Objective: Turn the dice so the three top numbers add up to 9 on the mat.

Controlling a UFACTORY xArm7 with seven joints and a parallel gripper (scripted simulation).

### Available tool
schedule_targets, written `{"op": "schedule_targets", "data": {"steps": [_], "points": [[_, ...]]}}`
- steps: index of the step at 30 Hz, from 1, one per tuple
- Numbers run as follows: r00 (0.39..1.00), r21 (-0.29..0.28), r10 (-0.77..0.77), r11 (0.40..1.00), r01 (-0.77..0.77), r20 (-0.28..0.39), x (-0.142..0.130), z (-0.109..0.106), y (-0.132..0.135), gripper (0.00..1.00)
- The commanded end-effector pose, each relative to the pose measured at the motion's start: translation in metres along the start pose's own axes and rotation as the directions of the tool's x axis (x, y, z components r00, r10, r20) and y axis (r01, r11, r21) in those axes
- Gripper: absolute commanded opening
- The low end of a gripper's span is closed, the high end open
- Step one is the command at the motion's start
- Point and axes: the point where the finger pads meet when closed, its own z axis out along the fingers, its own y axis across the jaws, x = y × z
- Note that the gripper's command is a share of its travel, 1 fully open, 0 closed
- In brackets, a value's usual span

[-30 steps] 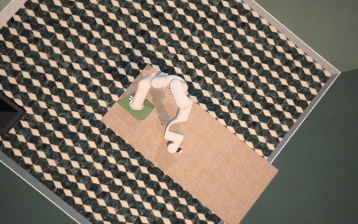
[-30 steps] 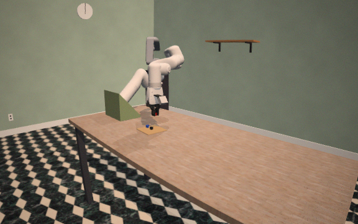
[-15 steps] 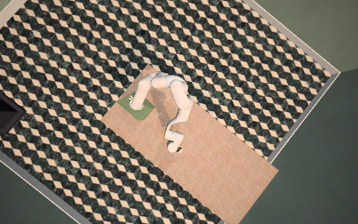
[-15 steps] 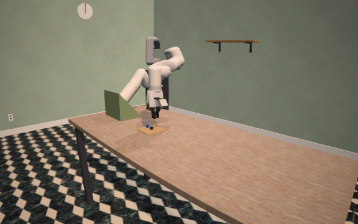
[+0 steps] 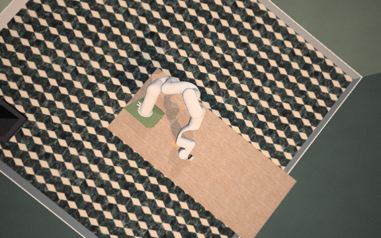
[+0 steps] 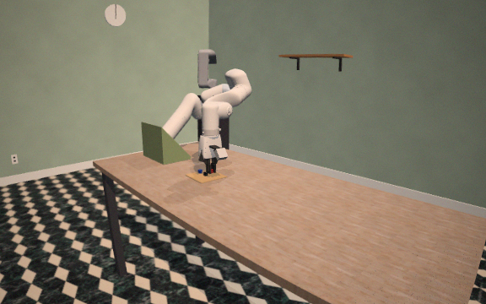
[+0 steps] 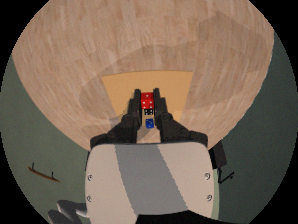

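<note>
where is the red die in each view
Top: not visible, hidden under the wrist; only a corner of the tan mat shows.
Exterior: red die between the tool fingers, low over the mat.
Wrist: red die at centre, between the fingertips.
Shared landmark: the tan mat.

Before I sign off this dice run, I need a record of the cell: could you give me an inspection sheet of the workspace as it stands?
Surface: long wooden table, bare wood along most of its length.
Job's things: tan mat flat on the table; red die held above it; blue die on the mat; third die, black, beside it.
Clutter: green wedge block at the arm's base.
Grippers: gripper pointing down, shut on the red die, low over the mat.
Cables: nothing seen.
Surroundings: checkered floor, green walls, wall shelf, clock, wall socket.
</note>
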Motion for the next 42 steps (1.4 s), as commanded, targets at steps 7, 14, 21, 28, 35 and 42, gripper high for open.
{"op": "schedule_targets", "data": {"steps": [7, 14, 21, 28, 35, 42], "points": [[1.0, -0.003, 0.0, 1.0, 0.0, -0.006, 0.0028, 0.0188, 0.0015, 0.11], [1.0, -0.003, 0.0, 1.0, 0.0, -0.006, 0.0028, 0.0193, 0.0015, 0.11], [1.0, -0.003, 0.0, 1.0, 0.0, -0.006, 0.0028, 0.0193, 0.0015, 0.11], [1.0, -0.003, 0.0, 1.0, 0.0, -0.006, 0.0028, 0.0193, 0.0015, 0.11], [1.0, -0.003, 0.0, 1.0, 0.0, -0.006, 0.0028, 0.0193, 0.0015, 0.11], [1.0, -0.003, 0.0, 1.0, 0.0, -0.006, 0.0028, 0.0193, 0.0015, 0.11]]}}
